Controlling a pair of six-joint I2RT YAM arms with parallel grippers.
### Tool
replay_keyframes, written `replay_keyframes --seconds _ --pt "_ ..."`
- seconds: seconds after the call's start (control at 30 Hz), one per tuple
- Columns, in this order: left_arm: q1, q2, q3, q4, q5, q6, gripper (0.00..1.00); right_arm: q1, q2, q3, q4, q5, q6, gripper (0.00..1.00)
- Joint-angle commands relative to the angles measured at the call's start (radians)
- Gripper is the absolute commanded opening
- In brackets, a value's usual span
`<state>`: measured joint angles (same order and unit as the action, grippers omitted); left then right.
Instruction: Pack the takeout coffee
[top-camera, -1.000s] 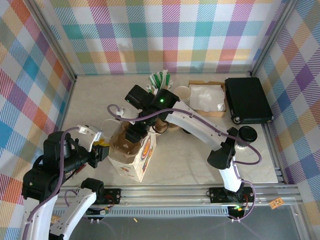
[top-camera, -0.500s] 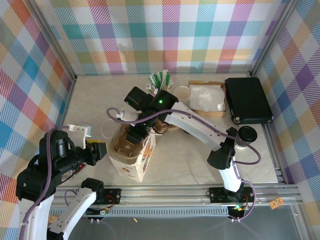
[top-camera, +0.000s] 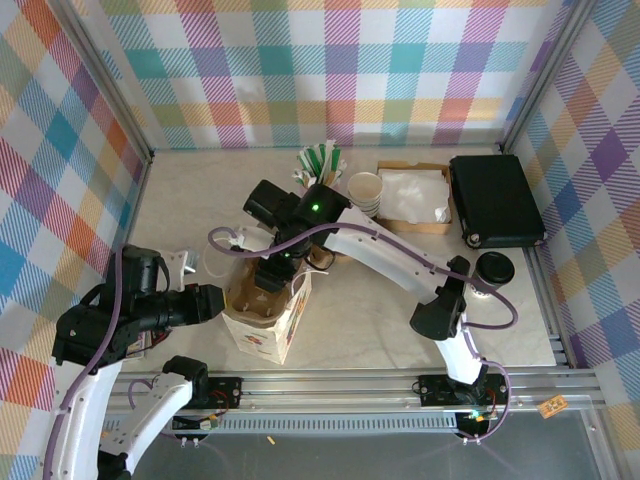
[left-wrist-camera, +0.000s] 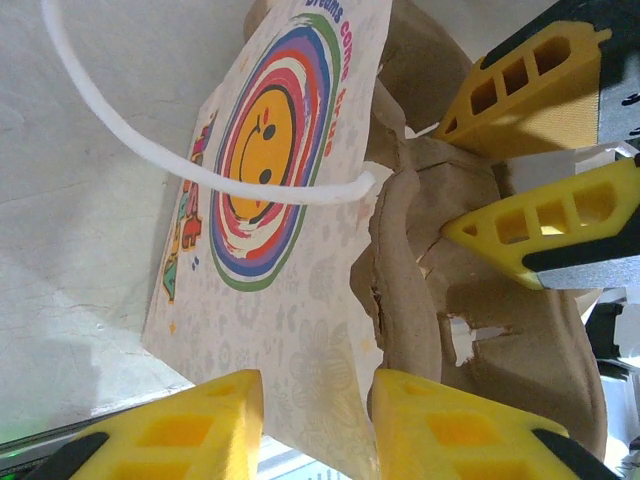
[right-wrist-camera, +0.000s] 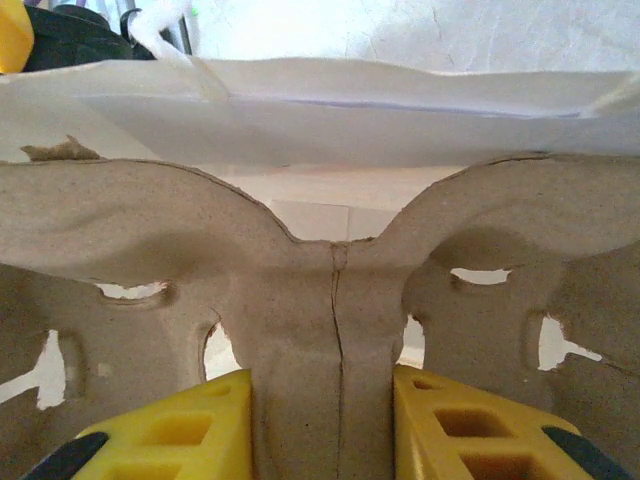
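Top view, takeout coffee upright at right side of table, well apart from paper bag, left wrist, left gripper part open astride bag wall, grip impossible to tell, right wrist, right gripper clamped on pulp carrier centre ridge.

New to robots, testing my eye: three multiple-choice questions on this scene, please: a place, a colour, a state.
1. The lidded coffee cup stands: A in the bag; B on the table; C in a claw.
2. Claw fingers are: A yellow; B red; C blue.
3. The right claw is: A empty; B holding a spoon; C shut on the cup tray.
B: it stands right of the bag. A: both wrist views show it. C: fingers pinch the tray's ridge.
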<state>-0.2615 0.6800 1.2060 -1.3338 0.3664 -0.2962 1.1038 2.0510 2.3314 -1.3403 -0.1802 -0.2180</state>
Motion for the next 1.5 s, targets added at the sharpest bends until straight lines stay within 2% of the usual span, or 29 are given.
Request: replay_keyframes --seconds 0.0,0.2,0.4,0.63,1.07,1.47 --pt "-0.007 -0.005 -0.013 -0.011 0.067 -0.011 0.36 0.009 0.025 0.052 -0.001 0.013 0.024 0.36" --pt "-0.007 -0.006 0.006 0.009 0.120 0.016 0.42 0.007 0.039 0.080 0.008 -0.026 0.112 0.34" --pt "-0.007 -0.008 0.018 0.016 0.127 0.026 0.44 -0.008 0.046 0.093 0.014 -0.066 0.247 0.33" --pt "-0.007 -0.012 0.039 0.007 0.133 0.056 0.47 -0.024 0.041 0.103 0.015 -0.061 0.311 0.32" --pt "-0.007 0.004 0.008 -0.009 0.138 0.097 0.47 -0.059 0.044 0.115 0.023 -0.048 0.401 0.33" --pt "-0.007 -0.007 0.006 -0.033 0.091 0.114 0.44 -0.111 0.042 0.097 0.048 -0.139 0.469 0.33"
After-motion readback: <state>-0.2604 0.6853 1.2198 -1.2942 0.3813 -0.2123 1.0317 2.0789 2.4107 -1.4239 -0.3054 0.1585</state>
